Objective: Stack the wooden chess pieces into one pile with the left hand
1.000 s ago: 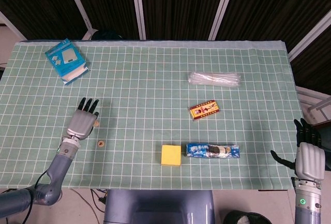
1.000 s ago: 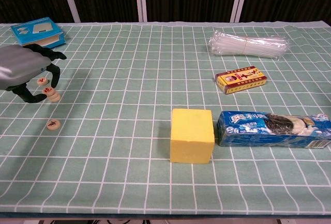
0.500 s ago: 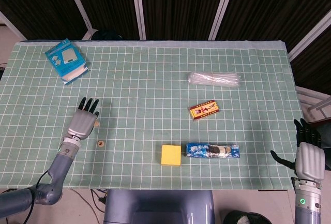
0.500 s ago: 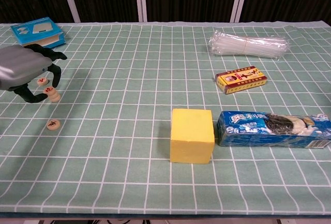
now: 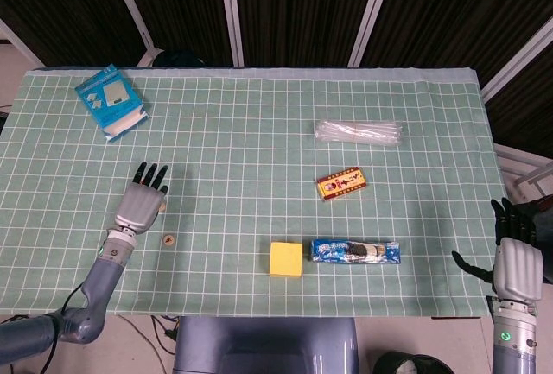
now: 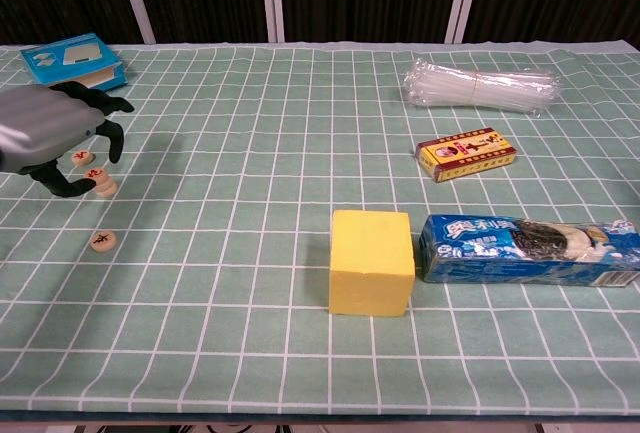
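My left hand (image 6: 48,139) hovers over the table's left side, fingers curved and apart, with nothing plainly gripped. Just below its fingertips (image 6: 117,149) stands a short stack of round wooden chess pieces (image 6: 101,184), and the fingers do not touch it. Another piece (image 6: 82,159) lies under the palm, between thumb and fingers. A single piece (image 6: 103,240) lies flat nearer the front edge. In the head view the left hand (image 5: 138,206) sits beside the stack (image 5: 161,207), with the single piece (image 5: 169,239) to its lower right. My right hand (image 5: 517,267) hangs open, off the table's right front corner.
A yellow block (image 6: 371,261) and a blue snack pack (image 6: 525,250) lie front centre-right. Behind them are a red-and-yellow box (image 6: 466,154) and a bag of clear straws (image 6: 480,87). A blue box (image 6: 72,61) sits at the back left corner.
The left hand has barely moved, and its fingers have opened slightly. The pieces and the right hand have not moved.
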`<state>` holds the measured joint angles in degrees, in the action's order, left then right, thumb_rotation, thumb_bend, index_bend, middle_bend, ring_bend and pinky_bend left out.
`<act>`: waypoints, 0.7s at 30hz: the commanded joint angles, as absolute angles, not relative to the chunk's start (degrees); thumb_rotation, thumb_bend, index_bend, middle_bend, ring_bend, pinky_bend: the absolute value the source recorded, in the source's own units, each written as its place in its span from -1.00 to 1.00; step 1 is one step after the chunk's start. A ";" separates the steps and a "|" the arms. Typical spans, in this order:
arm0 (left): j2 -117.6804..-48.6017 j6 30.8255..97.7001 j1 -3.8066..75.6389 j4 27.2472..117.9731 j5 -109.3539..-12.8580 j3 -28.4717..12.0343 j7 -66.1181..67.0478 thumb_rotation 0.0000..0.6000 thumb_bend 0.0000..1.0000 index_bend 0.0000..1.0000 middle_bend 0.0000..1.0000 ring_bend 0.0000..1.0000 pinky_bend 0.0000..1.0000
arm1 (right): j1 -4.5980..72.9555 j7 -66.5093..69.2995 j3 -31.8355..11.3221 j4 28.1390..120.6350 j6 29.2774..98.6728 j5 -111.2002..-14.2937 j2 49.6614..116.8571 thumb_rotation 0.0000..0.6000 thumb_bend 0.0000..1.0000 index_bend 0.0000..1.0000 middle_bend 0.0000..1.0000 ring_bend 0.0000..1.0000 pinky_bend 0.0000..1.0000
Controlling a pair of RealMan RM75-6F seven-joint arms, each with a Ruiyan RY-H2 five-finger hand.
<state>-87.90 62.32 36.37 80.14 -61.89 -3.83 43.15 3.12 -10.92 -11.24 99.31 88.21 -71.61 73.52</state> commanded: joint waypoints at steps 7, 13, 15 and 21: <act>-85.09 63.80 35.25 85.53 -67.38 -2.11 39.17 1.00 -0.39 -0.27 -0.92 -1.00 -0.96 | 3.12 -11.08 -11.18 99.33 88.32 -71.68 73.57 1.00 -0.53 -0.96 -0.98 -1.00 -1.00; -83.03 63.18 34.16 88.74 -69.43 0.11 37.59 1.00 -0.49 -0.27 -0.92 -1.00 -0.97 | 3.05 -11.06 -11.22 99.37 88.48 -71.64 73.61 1.00 -0.53 -0.96 -0.98 -1.00 -1.00; -82.78 63.16 33.82 88.96 -70.31 0.76 37.06 1.00 -0.50 -0.27 -0.92 -1.00 -0.97 | 3.05 -11.07 -11.23 99.36 88.53 -71.68 73.63 1.00 -0.54 -0.96 -0.98 -1.00 -1.00; -82.85 62.70 33.07 87.77 -72.69 1.97 34.30 1.00 -0.50 -0.25 -0.92 -1.00 -0.98 | 3.02 -11.12 -11.23 99.43 88.58 -71.64 73.65 1.00 -0.53 -0.96 -0.98 -1.00 -1.00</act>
<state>-82.81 62.90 33.24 88.08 -72.36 1.73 34.69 3.02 -11.12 -11.23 99.43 88.59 -71.64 73.65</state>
